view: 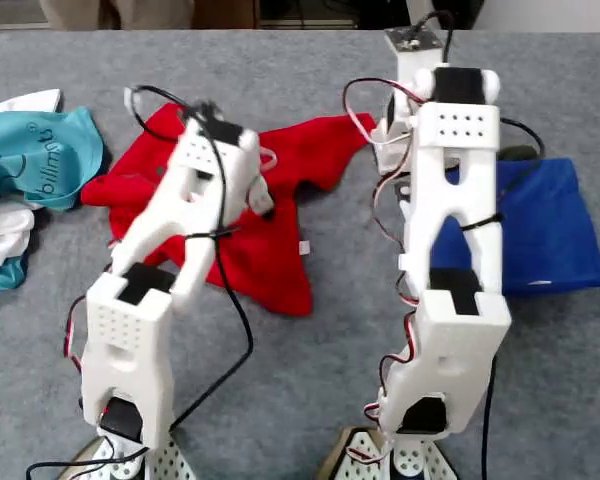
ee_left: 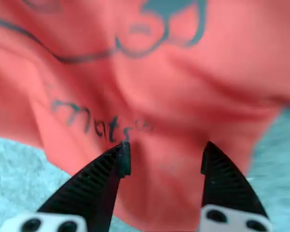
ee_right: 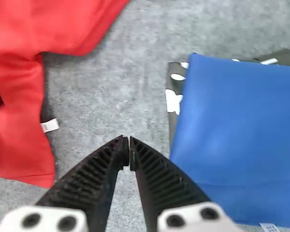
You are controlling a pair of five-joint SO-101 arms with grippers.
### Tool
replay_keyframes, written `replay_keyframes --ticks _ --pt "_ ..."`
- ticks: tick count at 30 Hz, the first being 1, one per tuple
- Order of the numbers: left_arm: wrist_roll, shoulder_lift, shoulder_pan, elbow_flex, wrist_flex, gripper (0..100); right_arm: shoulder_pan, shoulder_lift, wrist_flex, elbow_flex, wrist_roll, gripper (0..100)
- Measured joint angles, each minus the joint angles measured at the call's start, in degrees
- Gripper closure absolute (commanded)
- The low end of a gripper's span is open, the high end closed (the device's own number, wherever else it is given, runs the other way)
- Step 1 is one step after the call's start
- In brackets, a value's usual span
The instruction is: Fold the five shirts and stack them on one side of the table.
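left claw (ee_left: 166, 145) spread over red shirt (ee_left: 183, 72): soft, limp, so i judge an edge pinch best. right claw (ee_right: 129, 140) pressed together.

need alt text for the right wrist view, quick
The right gripper, fingers shut, hangs over the grey table between a red shirt and a neatly folded blue shirt. The blue shirt lies on top of a dark garment with white patches.

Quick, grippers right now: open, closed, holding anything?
Left gripper: open over the red shirt, holding nothing.
Right gripper: closed and empty, over the table.
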Motion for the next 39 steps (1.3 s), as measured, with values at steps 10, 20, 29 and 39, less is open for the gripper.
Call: replay_keyframes --ticks 10,20,29,39 --pt "-0.7 5.1 11.9 4.3 -1.2 92 2.3 0.0 0.1 0.0 0.0 98.4" --pt "-22.9 6.2 13.6 5.3 6.8 98 4.8 0.0 0.2 0.0 0.0 98.4" --pt "-45.3 -4.4 12.5 18.9 11.6 98 4.9 0.0 0.0 0.0 0.4 98.3" --pt "-54.7 -52.6 13.5 54.0 3.7 98 6.2 0.0 -0.2 -5.6 0.4 98.3"
